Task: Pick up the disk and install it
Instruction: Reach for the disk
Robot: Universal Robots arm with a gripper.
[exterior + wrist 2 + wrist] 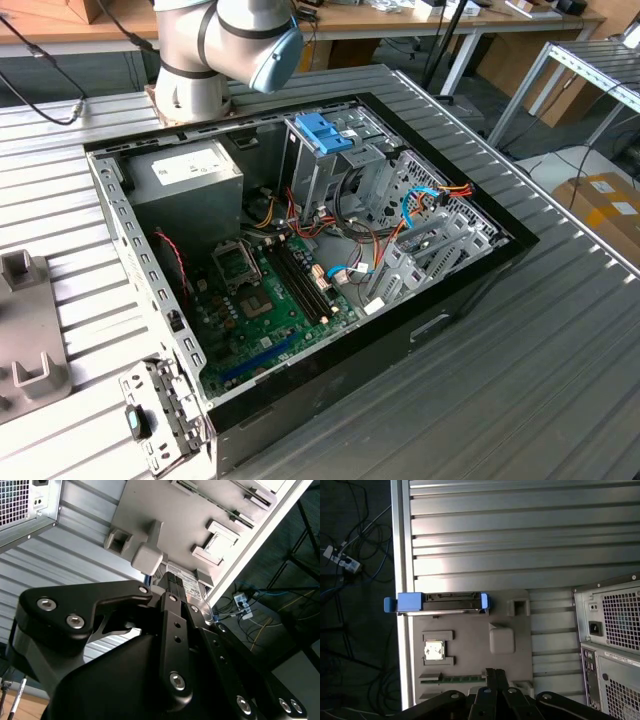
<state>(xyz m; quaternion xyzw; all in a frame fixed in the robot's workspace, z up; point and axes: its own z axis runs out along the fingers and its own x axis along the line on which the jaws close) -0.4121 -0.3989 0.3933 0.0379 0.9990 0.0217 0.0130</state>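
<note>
Disk (pixel 440 603): on the grey plate (pixel 470 630), at the border next to the bare table slats. It seems to stand on a long edge, thin side toward the first wrist camera.
Long axis: runs along the table (pixel 520 530) slats, square to the table's rim. One blue rail end (pixel 402 603) pokes out past that rim; the other points toward the computer case (pixel 610 630).
Gripper (pixel 495 672): over the plate, well apart from the disk, fingers pressed together with nothing between them.
First wrist view: gives the disk's thin profile, a chip (pixel 434 651) in its holder, a green memory stick (pixel 452 679), and the case's vented back panel.
Second wrist view: gives the gripper's black body close up, with a white-labelled face just past the fingertips, probably the disk's.
Exterior view: gives the case's open inside: green board (pixel 265 300), cables, blue bracket (pixel 323 131) on a metal cage, power-supply box (pixel 190 175). The arm (pixel 220 40) stands behind the case.
</note>
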